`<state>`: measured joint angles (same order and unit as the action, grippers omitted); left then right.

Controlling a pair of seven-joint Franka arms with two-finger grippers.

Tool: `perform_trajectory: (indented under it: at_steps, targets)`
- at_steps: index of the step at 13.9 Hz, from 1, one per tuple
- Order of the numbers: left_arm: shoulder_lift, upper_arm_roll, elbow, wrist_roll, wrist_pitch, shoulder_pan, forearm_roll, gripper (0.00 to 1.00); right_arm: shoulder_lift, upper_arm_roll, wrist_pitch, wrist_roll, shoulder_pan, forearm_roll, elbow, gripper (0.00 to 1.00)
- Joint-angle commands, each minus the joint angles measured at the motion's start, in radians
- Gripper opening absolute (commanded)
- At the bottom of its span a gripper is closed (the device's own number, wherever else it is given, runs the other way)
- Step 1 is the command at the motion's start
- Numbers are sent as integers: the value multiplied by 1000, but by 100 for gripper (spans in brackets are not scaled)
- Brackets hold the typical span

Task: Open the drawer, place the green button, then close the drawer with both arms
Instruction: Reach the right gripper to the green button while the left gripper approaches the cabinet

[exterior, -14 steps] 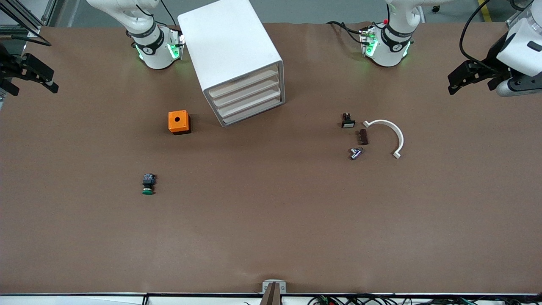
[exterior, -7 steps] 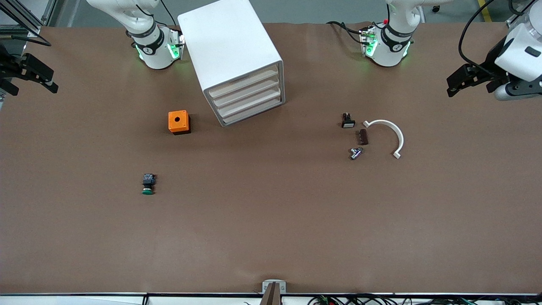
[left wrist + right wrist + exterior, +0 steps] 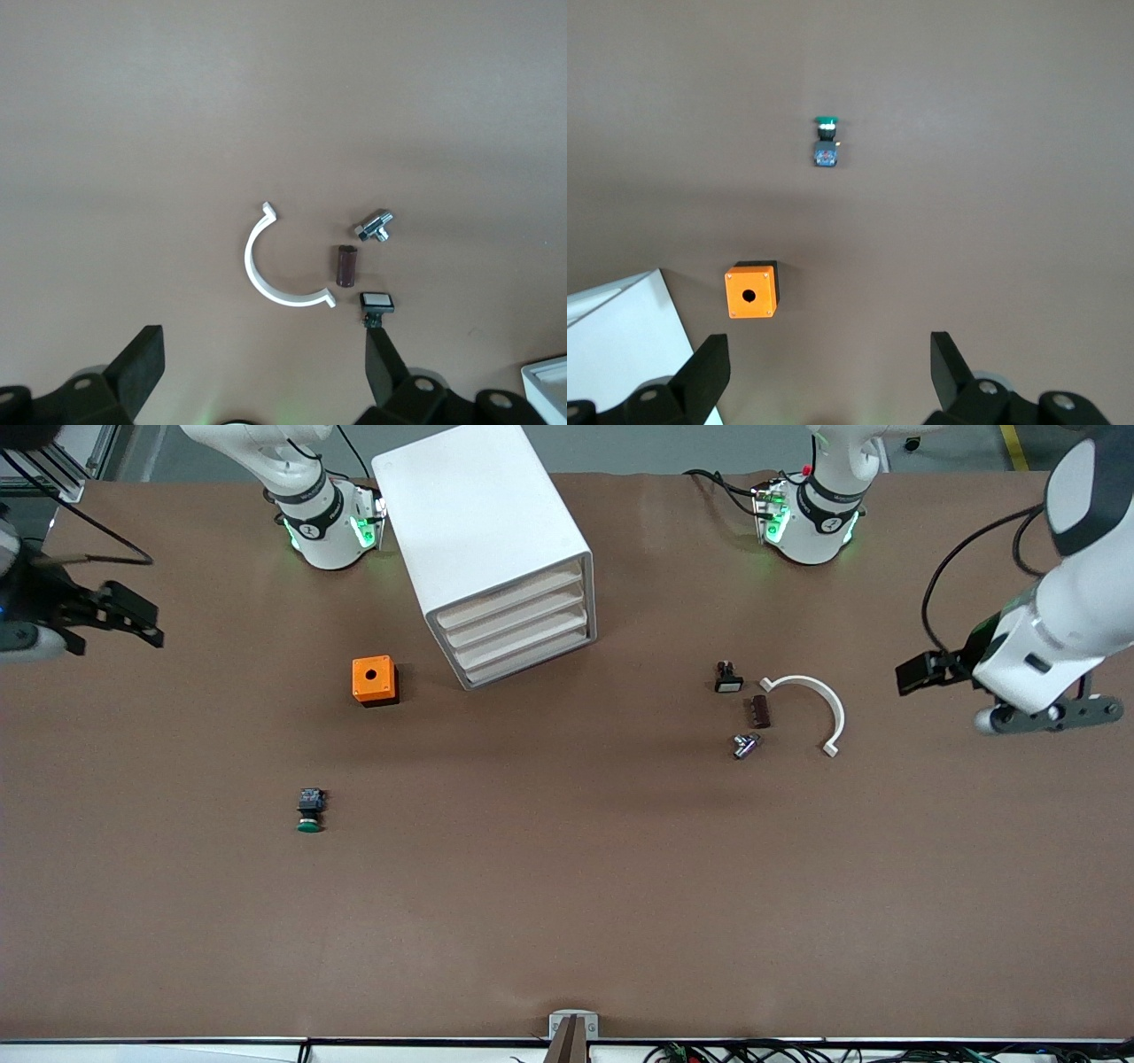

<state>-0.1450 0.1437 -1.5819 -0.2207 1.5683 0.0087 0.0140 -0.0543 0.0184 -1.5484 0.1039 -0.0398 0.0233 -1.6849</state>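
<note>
button [image 3: 310, 812] lying clear of orange cube [image 3: 374, 680], drawer [image 3: 523, 627] closed, left hand [image 3: 917, 672] and right hand [image 3: 133, 616] open, empty

The white boxy cabinet [image 3: 483, 540] is cut off by the top edge of the front view, so its back can't be seen, and only a corner of it [image 3: 547, 376] is caught in the left wrist view. In the right wrist view just a white slice [image 3: 620, 345] is shown. Both glossy white arms are chopped by the frame edges; the right arm [image 3: 133, 622] is mostly lost off the side. The tiny green-capped button [image 3: 310, 811] is too small for detail, same for the small black part with a white face [image 3: 728, 678]. The drawer insides are hidden.
</note>
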Motion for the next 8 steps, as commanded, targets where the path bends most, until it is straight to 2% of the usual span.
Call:
perform_trajectory:
  at_steps: [1,3,5,8]
  targets:
    - [-132,5,98,-51,-11,-10,-44,100,97,-2,5,-3,-34,43,25,100]
    - [-221,7,137,-92,-10,-30,-54,100,113,-2,1,-6,-34,52,25,100]
    - [-275,7,135,-190,39,-68,-55,100,225,-2,-38,-4,-48,56,25,100]
    - [-361,7,138,-449,87,-174,-78,100,283,0,-99,-7,-35,49,28,100]
